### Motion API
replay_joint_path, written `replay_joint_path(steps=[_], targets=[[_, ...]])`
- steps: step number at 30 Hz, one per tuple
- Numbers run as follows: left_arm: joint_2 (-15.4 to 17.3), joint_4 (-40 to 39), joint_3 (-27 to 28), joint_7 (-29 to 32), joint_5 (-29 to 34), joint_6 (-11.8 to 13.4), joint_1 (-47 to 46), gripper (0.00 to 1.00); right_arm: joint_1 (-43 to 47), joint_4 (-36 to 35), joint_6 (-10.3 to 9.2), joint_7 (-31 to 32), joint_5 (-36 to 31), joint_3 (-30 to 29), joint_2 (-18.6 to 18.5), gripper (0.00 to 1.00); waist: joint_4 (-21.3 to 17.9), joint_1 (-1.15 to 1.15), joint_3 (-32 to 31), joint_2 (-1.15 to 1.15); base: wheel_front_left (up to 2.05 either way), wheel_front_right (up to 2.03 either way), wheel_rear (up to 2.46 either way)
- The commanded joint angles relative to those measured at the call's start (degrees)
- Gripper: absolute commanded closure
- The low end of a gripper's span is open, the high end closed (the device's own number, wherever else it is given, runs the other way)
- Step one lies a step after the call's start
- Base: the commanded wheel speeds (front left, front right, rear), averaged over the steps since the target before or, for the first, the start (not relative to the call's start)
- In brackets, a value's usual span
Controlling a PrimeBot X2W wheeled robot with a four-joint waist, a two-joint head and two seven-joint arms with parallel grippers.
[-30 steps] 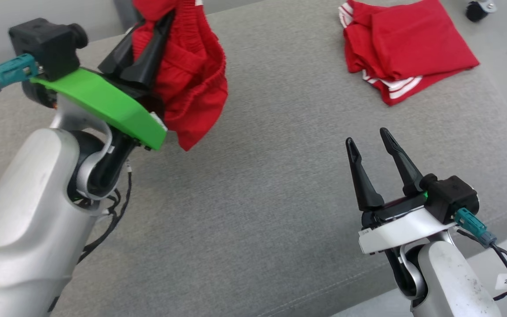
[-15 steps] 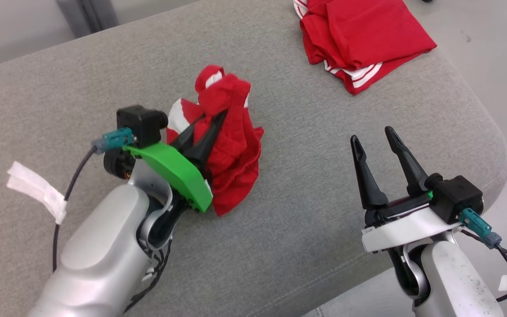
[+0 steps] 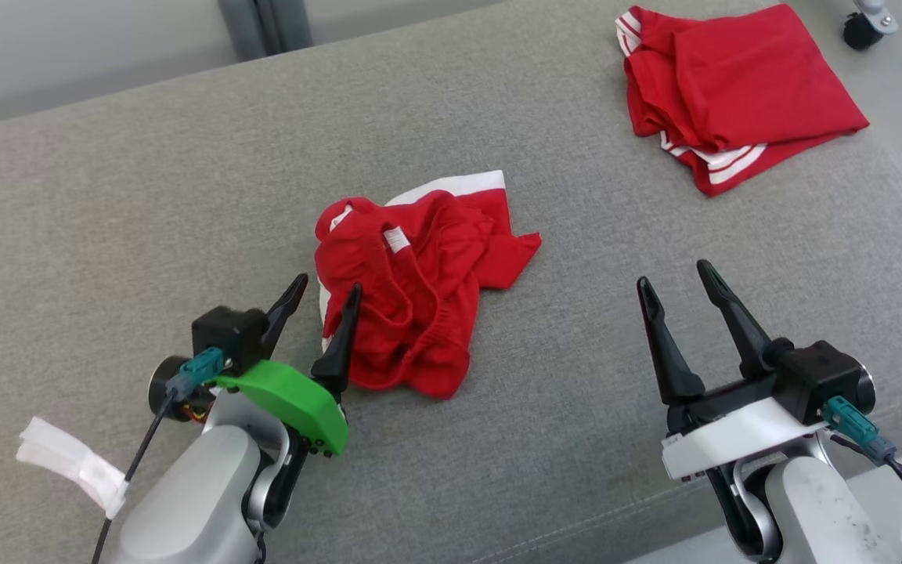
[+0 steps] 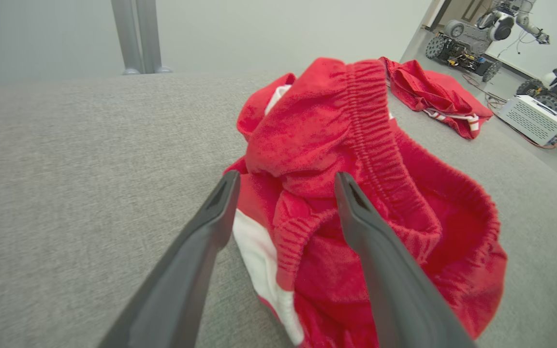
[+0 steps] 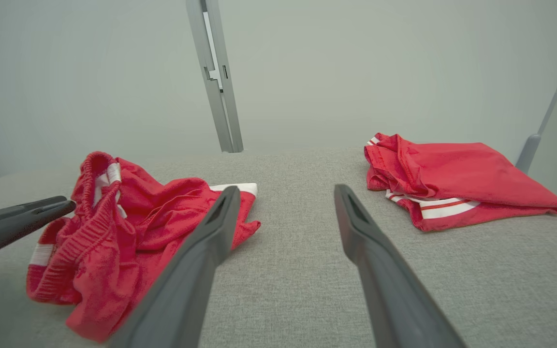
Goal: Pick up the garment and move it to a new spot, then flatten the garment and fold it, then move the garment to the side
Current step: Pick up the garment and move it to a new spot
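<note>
The garment [image 3: 420, 290] is a pair of red shorts with white stripes, lying crumpled in the middle of the grey cushion [image 3: 146, 204]. My left gripper [image 3: 327, 283] stands open at its near-left edge. In the left wrist view the elastic waistband of the garment [image 4: 336, 121] bunches up just beyond and partly between the spread fingers of the left gripper [image 4: 286, 176]. My right gripper [image 3: 674, 274] is open and empty, well to the right of the heap. The right wrist view shows the right gripper [image 5: 286, 189] over bare cushion, with the garment [image 5: 128, 217] to its left.
A second red garment [image 3: 733, 94], folded, lies at the cushion's far right corner, also visible as the folded garment [image 5: 452, 179]. A strip of white tape [image 3: 67, 466] sits at the near left. The cushion's front edge [image 3: 615, 540] runs close below my right arm. A caster wheel [image 3: 862, 23] stands beyond the cushion.
My left gripper came down with the garment, opened and let it go, and the garment now rests in a heap on the cushion. The head camera shifted. The right gripper stayed open.
</note>
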Motion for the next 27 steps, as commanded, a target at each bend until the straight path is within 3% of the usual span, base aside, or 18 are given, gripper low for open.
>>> replay_joint_path(steps=[1,6,14,21,27], targets=[[-0.08,-1.9,1.65,-0.46,1.16,1.54,2.74,0.0,1.38,0.25,-0.1,-0.02,0.3,0.05,-0.35,0.0,3.85,0.0,-4.02,0.0,0.0,0.0,0.0],[-0.52,-11.83,9.6,-0.39,7.04,5.78,11.6,0.0,3.57,0.78,-0.1,-0.02,0.66,0.64,-0.21,0.0,6.87,0.0,-7.51,0.0,0.0,0.0,0.0],[-5.2,-22.53,23.51,-0.41,14.85,7.95,25.54,0.0,6.23,1.75,-0.1,-0.02,0.5,0.55,0.06,0.0,9.93,0.0,-12.07,0.0,0.0,0.0,0.0],[-9.89,-28.08,32.68,-0.34,23.56,7.18,34.55,0.0,8.15,1.72,-0.1,-0.02,0.3,0.08,0.84,0.0,10.57,0.0,-14.03,0.0,0.0,0.0,0.0],[-11.72,-31.87,35.76,-0.34,30.13,6.17,39.82,0.0,10.19,1.86,-0.1,-0.02,0.4,-0.89,1.16,0.0,10.93,0.0,-15.34,0.0,0.0,0.0,0.0]])
